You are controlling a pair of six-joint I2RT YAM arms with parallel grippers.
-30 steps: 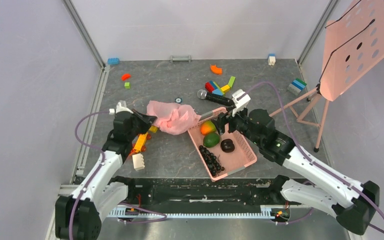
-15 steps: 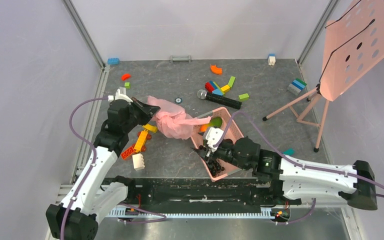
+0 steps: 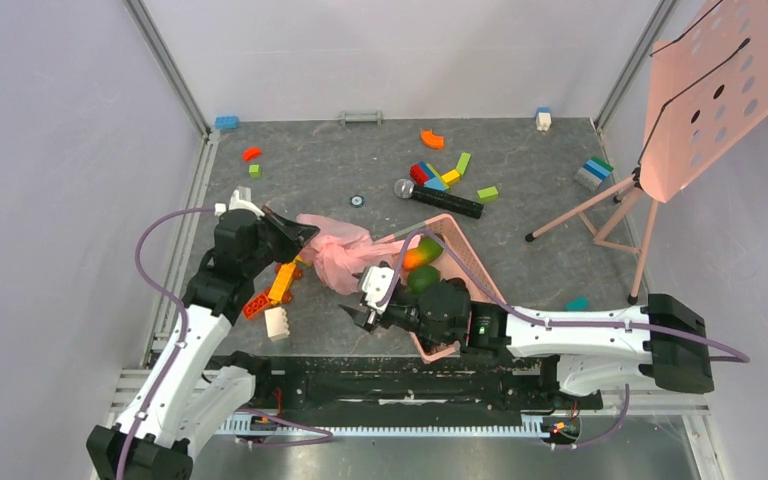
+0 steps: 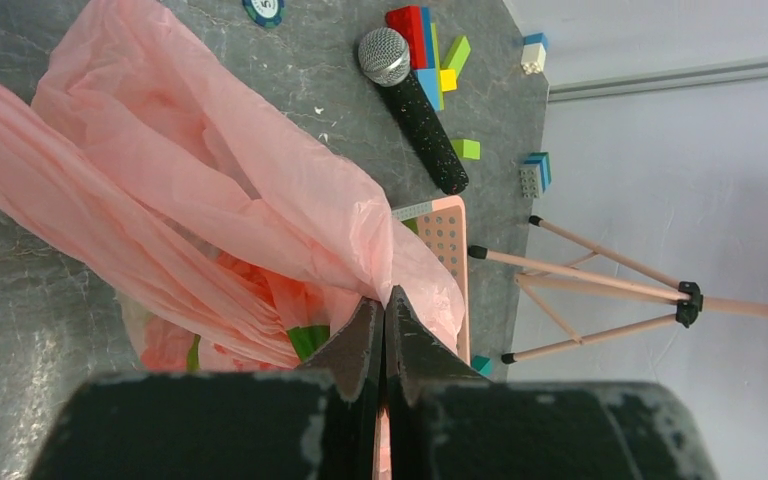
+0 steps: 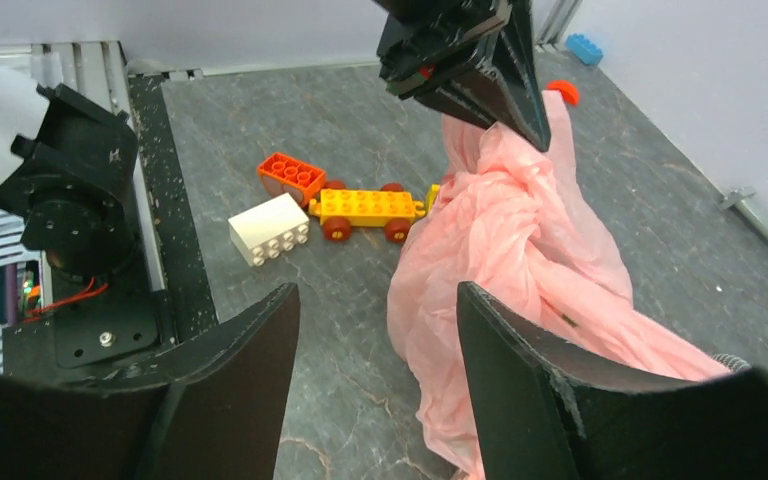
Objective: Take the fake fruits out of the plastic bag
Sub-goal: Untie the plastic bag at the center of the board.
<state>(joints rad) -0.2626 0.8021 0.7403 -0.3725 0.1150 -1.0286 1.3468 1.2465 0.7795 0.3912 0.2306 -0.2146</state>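
The pink plastic bag (image 3: pixel 345 252) hangs bunched above the grey table, left of the basket. My left gripper (image 3: pixel 295 232) is shut on its upper left edge and holds that edge up; in the left wrist view the film is pinched between the closed fingers (image 4: pixel 385 305). My right gripper (image 3: pixel 358 308) is raised at the bag's near side, open, with nothing between its fingers (image 5: pixel 378 292). The bag (image 5: pixel 520 250) hangs just ahead of it and to its right. Red and green fake fruits show through the bag. A green fruit (image 3: pixel 422 278) lies in the basket.
The rigid pink basket (image 3: pixel 457 240) holds an orange-and-green mango (image 3: pixel 417 255) and is half hidden by my right arm. A yellow toy train (image 5: pixel 370 205), a white brick (image 5: pixel 268 228) and an orange brick (image 5: pixel 290 175) lie near the bag. A microphone (image 3: pixel 440 198), loose bricks and a pink stand (image 3: pixel 710 90) lie beyond.
My right arm swung from over the basket toward me and left to the bag's near side, its jaws narrowing a little. My left gripper kept its hold on the bag and lifted it.
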